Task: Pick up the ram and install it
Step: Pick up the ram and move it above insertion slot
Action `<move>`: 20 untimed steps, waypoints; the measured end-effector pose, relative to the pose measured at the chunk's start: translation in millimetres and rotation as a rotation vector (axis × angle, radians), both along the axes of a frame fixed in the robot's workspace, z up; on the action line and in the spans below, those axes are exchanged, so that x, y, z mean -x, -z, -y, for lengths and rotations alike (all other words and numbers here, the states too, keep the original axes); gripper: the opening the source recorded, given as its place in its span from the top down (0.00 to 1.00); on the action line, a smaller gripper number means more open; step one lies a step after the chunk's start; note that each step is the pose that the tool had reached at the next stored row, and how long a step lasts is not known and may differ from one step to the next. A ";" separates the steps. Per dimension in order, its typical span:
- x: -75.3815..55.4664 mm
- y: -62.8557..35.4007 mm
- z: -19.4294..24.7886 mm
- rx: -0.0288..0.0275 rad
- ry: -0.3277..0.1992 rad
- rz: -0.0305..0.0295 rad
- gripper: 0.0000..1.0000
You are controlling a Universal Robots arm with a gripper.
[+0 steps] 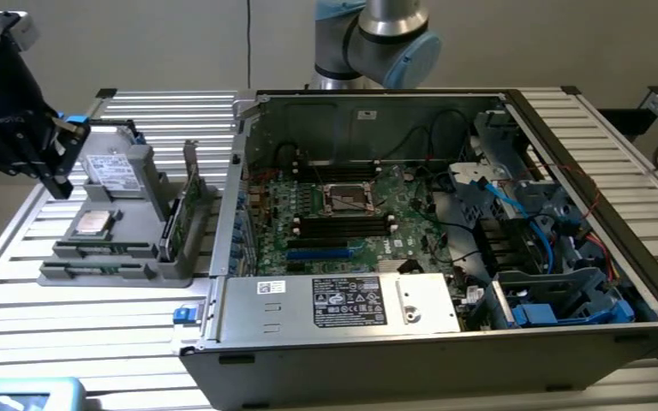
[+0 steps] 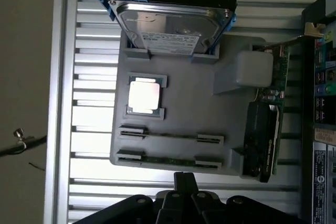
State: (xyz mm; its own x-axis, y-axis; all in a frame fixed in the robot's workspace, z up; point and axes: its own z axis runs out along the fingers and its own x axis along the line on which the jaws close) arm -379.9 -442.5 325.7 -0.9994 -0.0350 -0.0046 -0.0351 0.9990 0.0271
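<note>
At the exterior view's nine o'clock, beside the open case [image 1: 306,377], the gripper [image 1: 55,175] hangs clear above the tray [image 1: 100,278], fingers pressed together and holding nothing. In the wrist view the ram [image 2: 168,160] sits edge-up in the tray's outermost slotted row, on the far side of the CPU [image 2: 144,95] from the drive [image 2: 173,19], with a second slotted row just beside it. Likely hazards: fingers this tightly together would strike the stick's top edge rather than straddle it; a sideways error could catch the neighbouring row or the tall card [image 2: 268,124] standing at the tray's case side; a skewed grip on so thin a board might let it tilt. Inside the case, the black slots [image 1: 341,224] lie at six o'clock of the socket, with cables [image 1: 506,205] at three o'clock that a carried stick could snag. The drive's label [image 2: 173,40] and the white label [image 1: 349,301] on the case's front box carry print too small to read
</note>
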 end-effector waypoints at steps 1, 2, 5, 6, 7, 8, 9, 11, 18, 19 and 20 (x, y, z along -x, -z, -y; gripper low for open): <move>0.0 0.2 0.0 0.0000 -0.018 0.0000 0.89; 0.0 0.4 0.0 -0.0001 -0.036 0.0001 0.89; 0.0 0.9 0.0 0.0000 -0.091 0.0000 0.89; 0.0 1.1 0.0 0.0000 -0.109 0.0000 0.89; 0.0 1.3 0.0 0.0000 -0.127 0.0000 0.89; 0.0 1.4 0.0 0.0000 -0.145 0.0000 0.89; 0.0 1.6 0.0 0.0000 -0.163 0.0000 0.89; 0.0 2.0 0.0 -0.0001 -0.200 0.0001 0.89; 0.0 2.6 0.0 -0.0001 -0.326 0.0000 0.89; 0.0 2.6 0.0 0.0000 -0.346 0.0000 0.89; 0.0 2.6 0.0 -0.0001 -0.363 0.0001 0.89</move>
State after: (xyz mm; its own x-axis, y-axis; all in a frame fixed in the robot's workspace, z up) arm -379.9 -442.5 323.0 -0.9217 -0.3878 -0.0047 -0.3878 0.9213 0.0272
